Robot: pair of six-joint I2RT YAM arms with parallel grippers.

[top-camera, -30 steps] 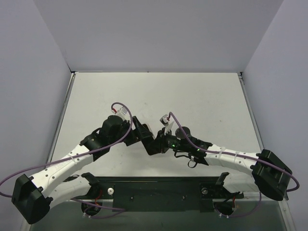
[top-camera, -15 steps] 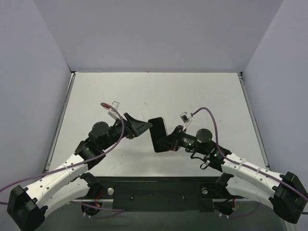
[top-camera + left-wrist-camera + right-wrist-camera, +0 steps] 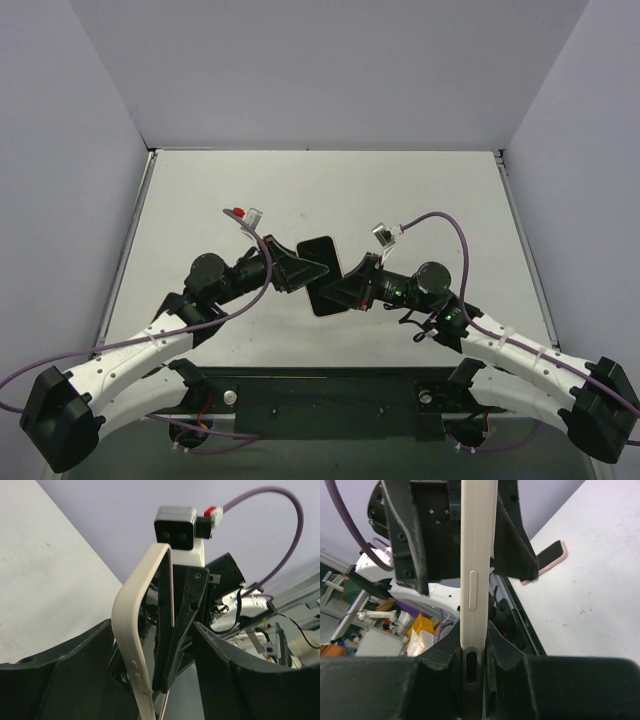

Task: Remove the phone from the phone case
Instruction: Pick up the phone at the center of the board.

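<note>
Pale matte counter (image 3: 400, 200), hemmed by lilac walls (image 3: 60, 150) at 9, 12 and 3 o'clock. Carries, in the right wrist view, one flat dark slab with a pink rim (image 3: 546, 559), lying toward 2 o'clock of that frame. Cannot be placed from overhead.

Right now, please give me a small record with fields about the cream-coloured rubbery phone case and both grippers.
Case: cream-coloured rubbery phone case, held off the white table.
Phone: black phone, apparently not yet out of the case.
Right gripper: shut on the case's edge.
Left gripper: open, fingers straddling the case.
</note>
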